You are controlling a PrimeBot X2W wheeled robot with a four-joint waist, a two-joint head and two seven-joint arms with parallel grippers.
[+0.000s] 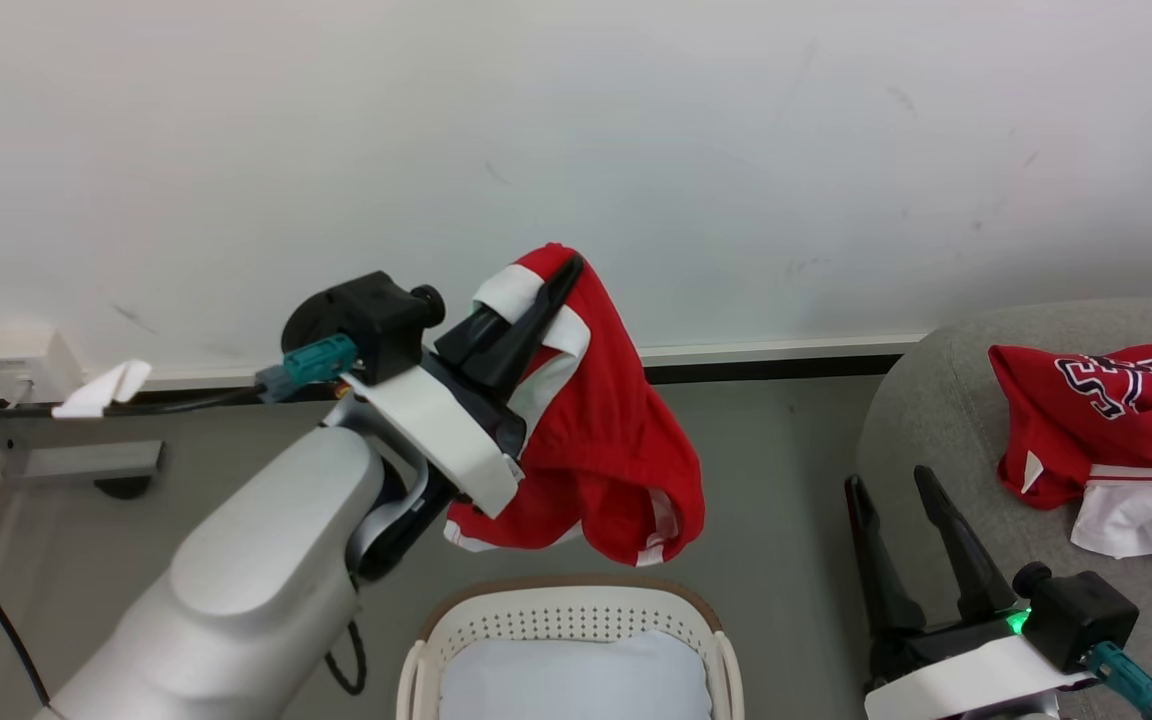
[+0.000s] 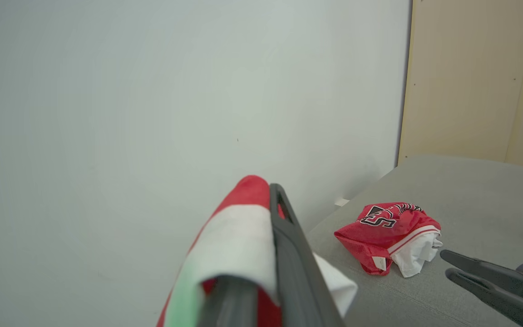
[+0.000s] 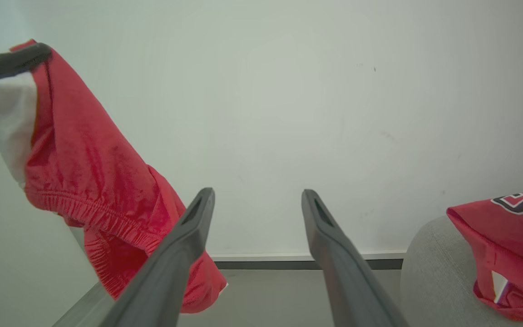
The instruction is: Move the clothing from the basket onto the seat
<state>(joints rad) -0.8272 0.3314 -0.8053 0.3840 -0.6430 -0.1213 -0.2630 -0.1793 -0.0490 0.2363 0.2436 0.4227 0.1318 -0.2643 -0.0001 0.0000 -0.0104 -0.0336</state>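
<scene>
Basket (image 1: 556,622): below the left gripper and nearer the robot's body; cream perforated wall, brown rim, pale bluish-white bottom showing.
Right gripper (image 1: 890,482): fingers spread apart with nothing between them; pointing up along the seat's rounded left edge.
Left gripper (image 1: 564,272): raised above the basket, fingers pressed together on a fold of the red garment, white trim wrapped over one finger.
Red garment (image 1: 606,440): hanging free from the left gripper's fingertips, draped down beside its wrist; elastic hem and white side stripes at the low end, clear above the basket rim.
Seat (image 1: 936,420): grey woven upholstery just right of the right gripper; well to the right of the left gripper.
Second red garment (image 1: 1076,420): crumpled on the seat, right of and beyond the right gripper's fingertips; black-and-white letters on top, white panel and a small white tag on the near side.
Floor (image 1: 776,470): smooth grey-green, under the hanging garment and between basket and seat.
Skirting (image 1: 776,352): pale strip over a dark gap, beyond both grippers, running from behind the left gripper to the seat.
Wall (image 1: 576,130): plain off-white with faint scuffs, straight ahead of both grippers.
Wall box (image 1: 21,362): small, white, low on the wall, left of the left gripper's wrist.
Beige panel (image 2: 470,77): in the left wrist view, meeting the wall beyond the seat, far right of the left gripper.
</scene>
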